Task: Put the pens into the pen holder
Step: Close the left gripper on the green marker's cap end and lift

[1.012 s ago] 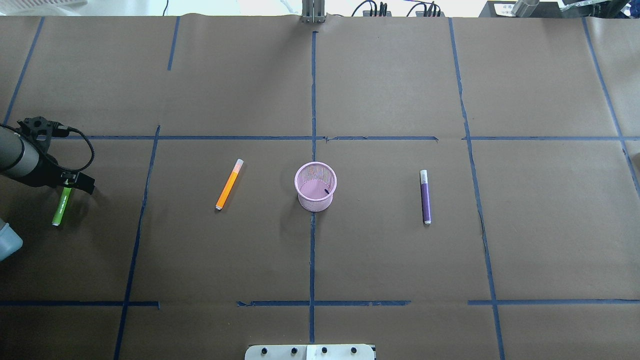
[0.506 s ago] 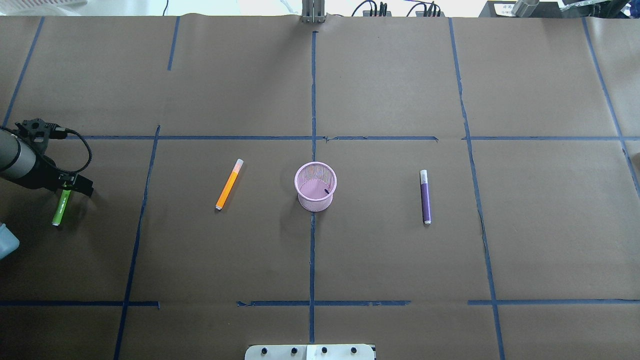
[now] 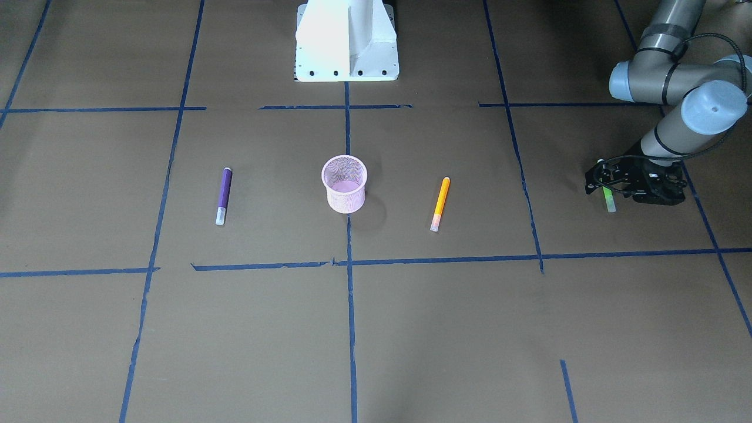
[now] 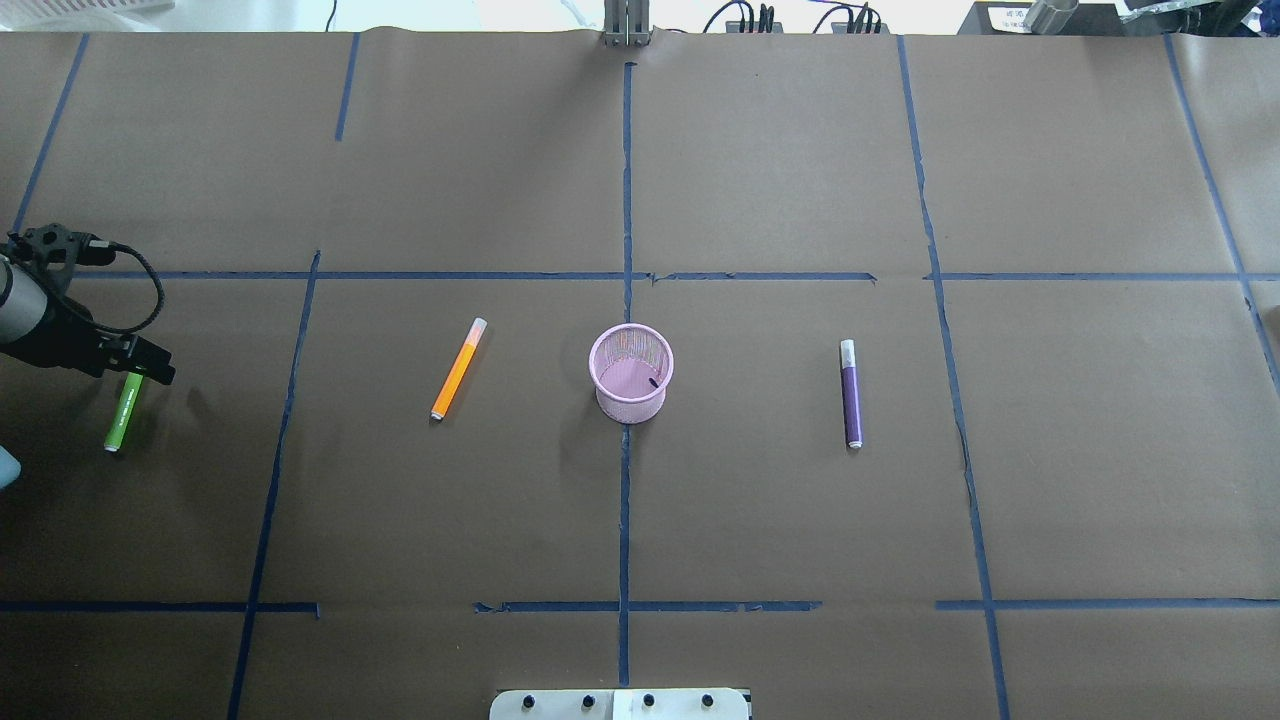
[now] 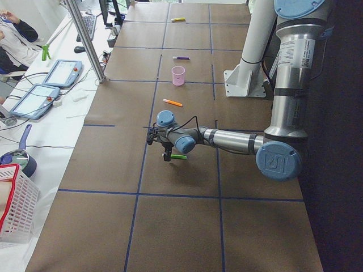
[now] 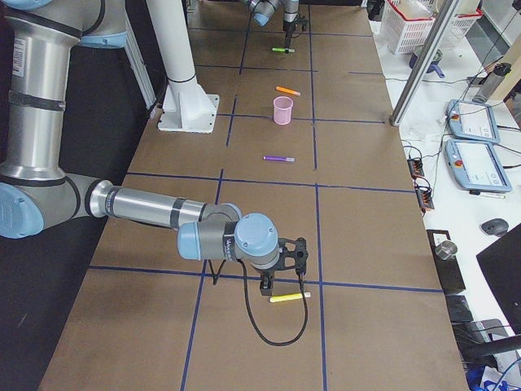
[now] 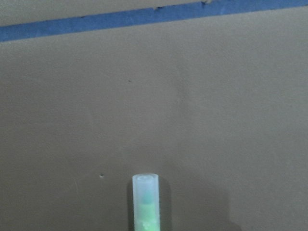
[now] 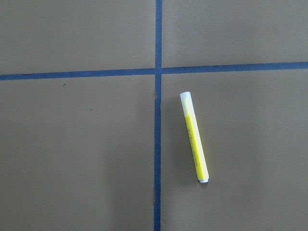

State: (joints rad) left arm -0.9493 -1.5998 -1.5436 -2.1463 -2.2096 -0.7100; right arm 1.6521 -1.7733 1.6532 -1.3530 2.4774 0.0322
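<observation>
The pink mesh cup [image 4: 630,405] stands upright in the middle of the brown-papered worktop [image 4: 800,520], on a line of the blue tape [image 4: 624,520]. It narrows a little toward the foot and has a solid rim. An orange pen [image 4: 458,369] lies slanted on the robot's left of it, and a purple pen [image 4: 851,395] lies nearly straight on the right. Both are well apart from the cup, pale caps pointing away from the robot. Far out at the left edge a green pen [image 4: 121,418] lies flat. The left gripper [image 4: 148,370] hangs over its capped end, and its jaws stand wide open. A yellow pen [image 8: 195,144] with a clear cap lies just beside the blue tape, near the right gripper [image 6: 266,284], whose jaws I cannot make out.
</observation>
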